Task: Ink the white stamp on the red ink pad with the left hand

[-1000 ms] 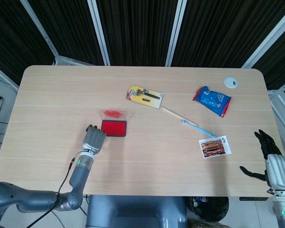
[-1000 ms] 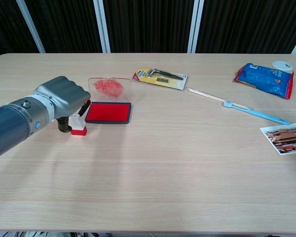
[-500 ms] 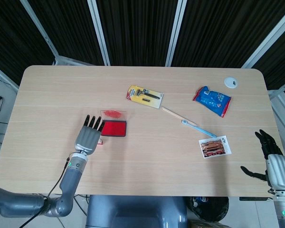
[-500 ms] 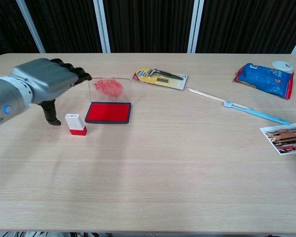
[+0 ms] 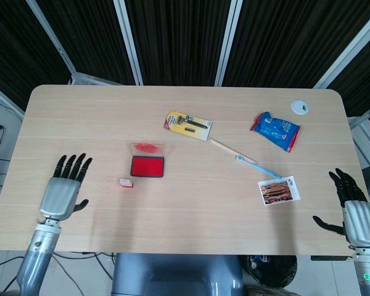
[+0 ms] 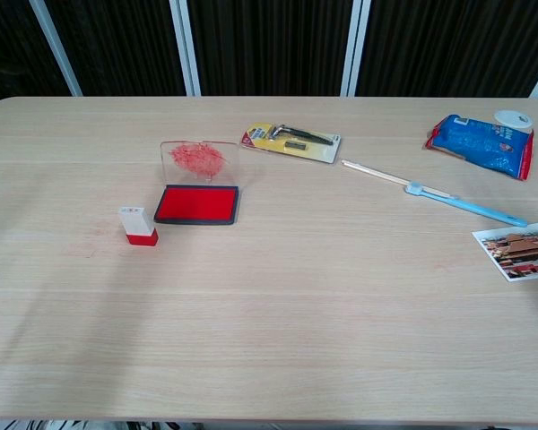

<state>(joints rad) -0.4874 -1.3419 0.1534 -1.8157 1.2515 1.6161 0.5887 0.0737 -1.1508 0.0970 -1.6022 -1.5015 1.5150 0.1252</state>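
The white stamp point(image 5: 126, 182) point(image 6: 138, 225) with its red base stands upright on the table, just left of the red ink pad point(image 5: 147, 166) point(image 6: 196, 204). The pad's clear lid, smeared red, stands open behind it. My left hand point(image 5: 64, 190) hovers near the table's front left corner, fingers spread, holding nothing, well left of the stamp. It is out of the chest view. My right hand point(image 5: 353, 211) is at the front right edge, fingers apart and empty.
A packaged razor point(image 5: 187, 125) lies behind the pad. A thin stick with a blue-handled tool point(image 5: 246, 160), a blue packet point(image 5: 275, 130), a photo card point(image 5: 279, 190) and a white disc point(image 5: 300, 107) occupy the right half.
My left hand let go of the stamp, opened its fingers and drew back left toward the table's front corner. The stamp stays standing beside the pad. The right hand barely moved.
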